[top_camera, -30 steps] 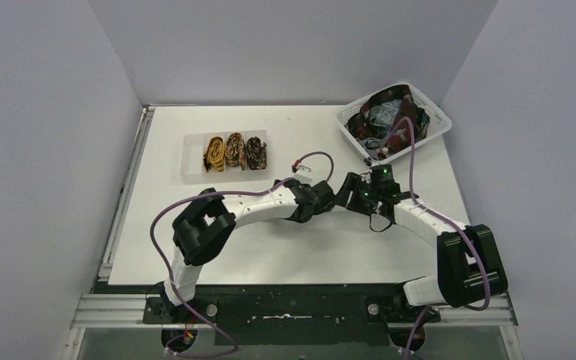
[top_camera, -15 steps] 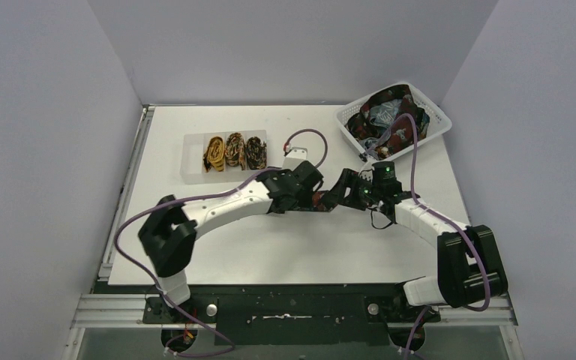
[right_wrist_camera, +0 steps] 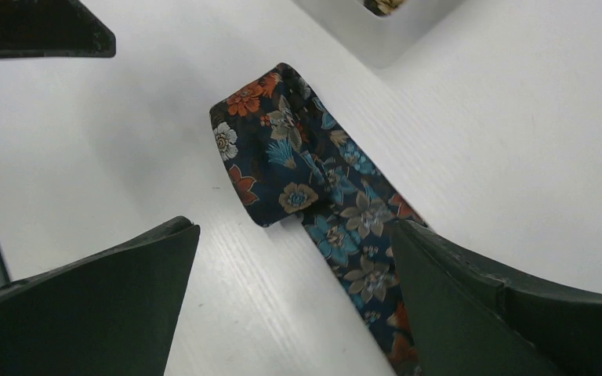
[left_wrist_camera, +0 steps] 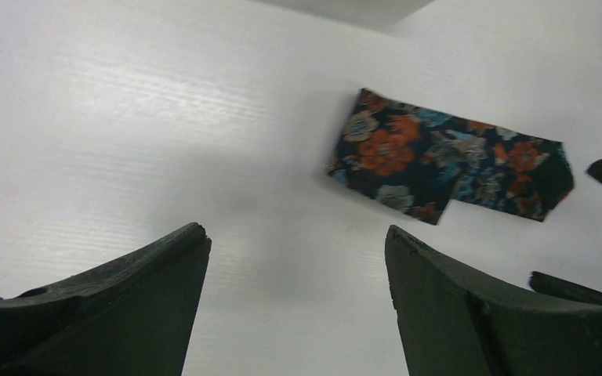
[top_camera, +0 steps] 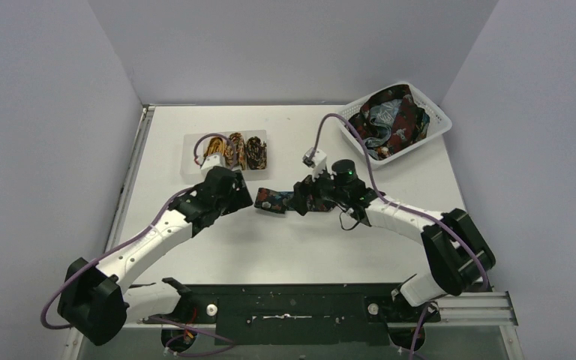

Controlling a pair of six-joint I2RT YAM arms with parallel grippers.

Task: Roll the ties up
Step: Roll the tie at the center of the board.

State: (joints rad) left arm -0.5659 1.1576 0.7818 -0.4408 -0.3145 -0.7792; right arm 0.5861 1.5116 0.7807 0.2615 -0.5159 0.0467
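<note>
Resting in the clear tray are rolled ties.

One flat flowered tie lies alone near the middle of the tabletop, and three rolled ties sit side by side in the single clear tray toward the far left corner. One white basket at the far right corner holds a tangled heap of ties, too jumbled to count. Two arms reach in from the near edge, the left arm and the right arm, with one pincer each: the left pincer and the right pincer.
</note>
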